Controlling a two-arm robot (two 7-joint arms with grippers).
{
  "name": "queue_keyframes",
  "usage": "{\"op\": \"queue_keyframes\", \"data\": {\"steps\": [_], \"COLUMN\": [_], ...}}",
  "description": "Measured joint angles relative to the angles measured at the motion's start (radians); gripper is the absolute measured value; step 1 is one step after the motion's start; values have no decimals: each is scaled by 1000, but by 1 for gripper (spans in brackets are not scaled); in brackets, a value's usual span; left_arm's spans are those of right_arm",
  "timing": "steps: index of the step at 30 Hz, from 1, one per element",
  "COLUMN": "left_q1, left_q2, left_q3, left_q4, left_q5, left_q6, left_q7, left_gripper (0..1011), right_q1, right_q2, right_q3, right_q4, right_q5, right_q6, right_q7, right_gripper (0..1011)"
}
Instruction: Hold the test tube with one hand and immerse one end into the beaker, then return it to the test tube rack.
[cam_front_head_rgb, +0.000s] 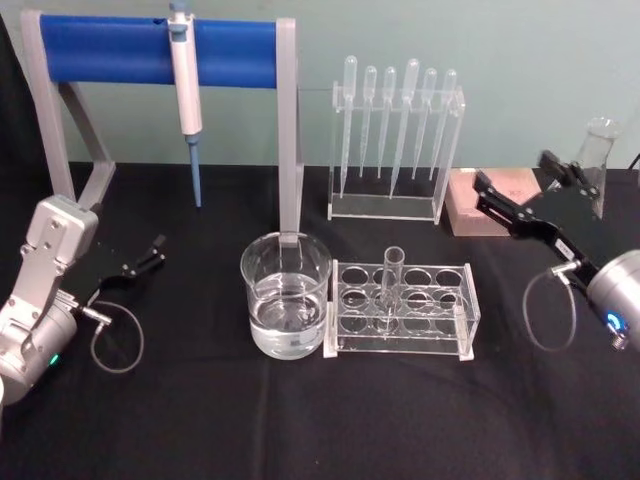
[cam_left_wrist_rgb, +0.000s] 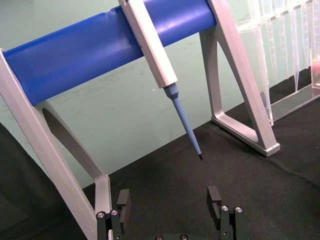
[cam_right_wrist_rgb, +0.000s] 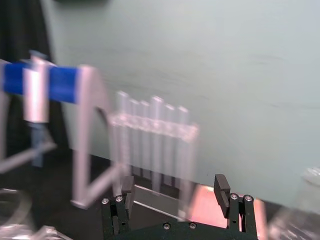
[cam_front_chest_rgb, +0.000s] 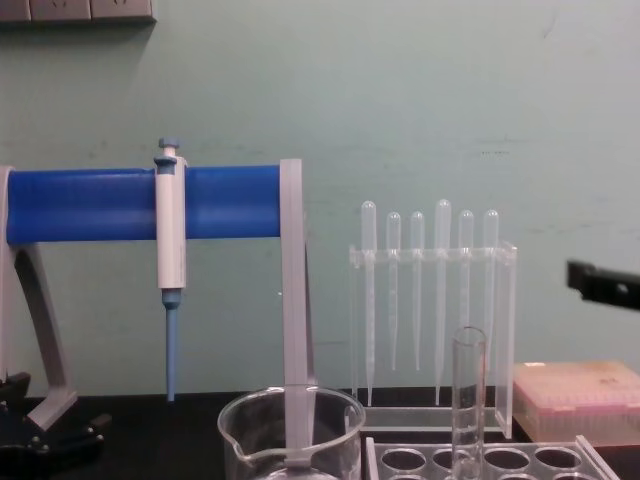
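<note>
Right gripper (cam_front_head_rgb: 512, 192) raised at far right, jaws spread wide, empty, touching nothing. Left gripper (cam_front_head_rgb: 142, 258) at left, jaws apart, empty, parked low. Test tube (cam_front_head_rgb: 391, 283) upright in clear rack (cam_front_head_rgb: 403, 310), centre, just right of beaker (cam_front_head_rgb: 285, 294). Tube likely light, slippery, fragile; grip gently on exposed upper part below rim.

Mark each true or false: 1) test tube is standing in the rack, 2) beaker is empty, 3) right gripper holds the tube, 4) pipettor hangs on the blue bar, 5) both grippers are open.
1) True: the test tube stands upright in the clear rack.
2) False: the beaker holds clear liquid.
3) False: the right gripper is empty, away from the tube.
4) True: the pipettor hangs on the blue bar.
5) True: the left gripper also has its jaws apart.
</note>
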Motion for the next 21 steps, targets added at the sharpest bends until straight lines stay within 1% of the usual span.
{"op": "queue_keyframes", "data": {"steps": [1,3,4,5,6,7,12,14,21], "left_q1": [0,0,0,0,0,0,0,0,0], "left_q2": [0,0,0,0,0,0,0,0,0], "left_q3": [0,0,0,0,0,0,0,0,0], "left_q4": [0,0,0,0,0,0,0,0,0], "left_q5": [0,0,0,0,0,0,0,0,0], "left_q6": [0,0,0,0,0,0,0,0,0], "left_q7": [0,0,0,0,0,0,0,0,0], "left_gripper": [1000,1000,1000,1000,1000,1000,1000,1000,1000], "right_q1": [-1,-3,-4,-4,-5,-5,-3,-2,-3], "right_q2": [-11,-19,-29,-34,-42,-45,-62,-68,-86], "right_q3": [5,8,12,13,17,18,25,27,35], "right_q4": [22,42,64,75,96,105,156,171,194], "right_q5": [-23,-48,-74,-85,-108,-117,-156,-166,-191], "right_q6": [-4,-12,-22,-27,-38,-43,-57,-59,-60], "right_q7": [-29,-54,-80,-91,-111,-118,-143,-144,-142], "right_gripper": [1002,1003,1003,1003,1002,1003,1003,1003,1003]}}
